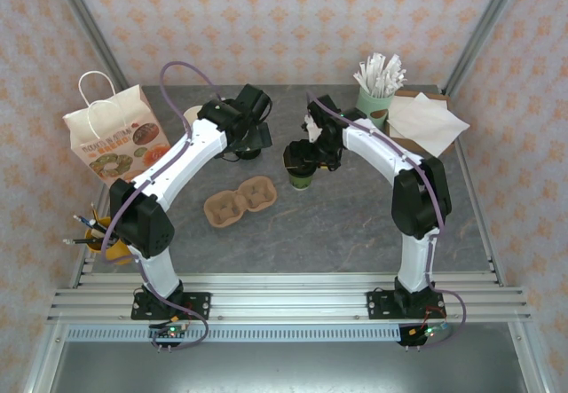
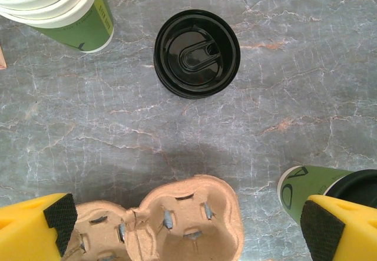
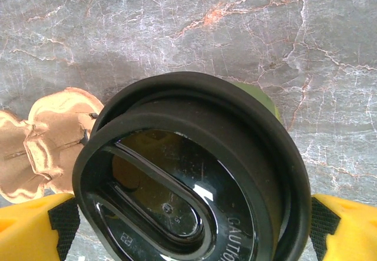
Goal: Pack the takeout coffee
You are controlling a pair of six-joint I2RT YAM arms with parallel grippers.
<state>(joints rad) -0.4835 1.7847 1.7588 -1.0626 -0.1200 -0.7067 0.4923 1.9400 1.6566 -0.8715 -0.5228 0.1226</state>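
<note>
Jaws wide, R gripper [image 3: 191, 228] flanks takeout coffee [image 3: 177, 155] rim.

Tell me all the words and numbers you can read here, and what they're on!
"CAUTION": raised on the black lid of the coffee cup.
"22": same lid, near its edge.
Red print on the paper bag: too small to read.
Dark print on the stack of cups: too small to read.

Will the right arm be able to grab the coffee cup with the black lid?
Probably yes. The right gripper hangs right over the takeout coffee, open, its jaws on either side of the black lid, and nothing lies between.
</note>
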